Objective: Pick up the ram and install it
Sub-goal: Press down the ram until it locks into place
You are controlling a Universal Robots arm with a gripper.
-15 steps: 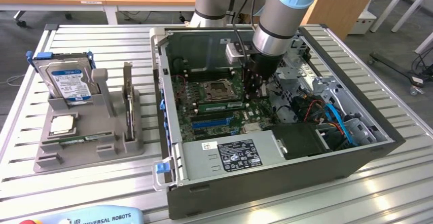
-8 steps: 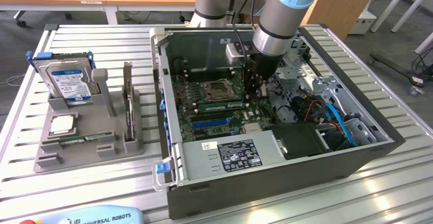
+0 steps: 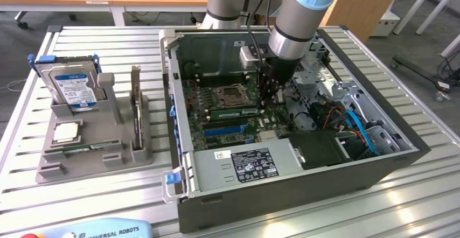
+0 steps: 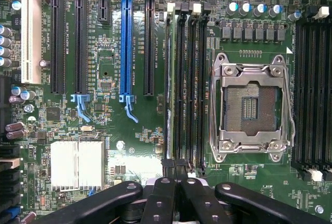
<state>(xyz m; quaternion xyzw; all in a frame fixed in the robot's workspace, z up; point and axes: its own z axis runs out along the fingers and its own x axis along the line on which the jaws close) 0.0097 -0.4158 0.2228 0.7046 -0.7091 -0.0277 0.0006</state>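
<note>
The ram shows edge-on as a thin green stick standing along the memory slot furthest from the processor socket. In the exterior view the ram lies just in front of the socket, inside the open computer case. My gripper is shut, its fingertips right over the stick's near end. They don't pinch it; whether they touch it is unclear. The arm holds the gripper pointing straight down over the motherboard, at the stick's end on the exterior view's right.
Empty black memory slots lie beside the ram. Expansion slots, one blue, and a white heatsink share the board. Outside the case, a grey fixture holds a hard drive, a silver processor chip and a dark card.
</note>
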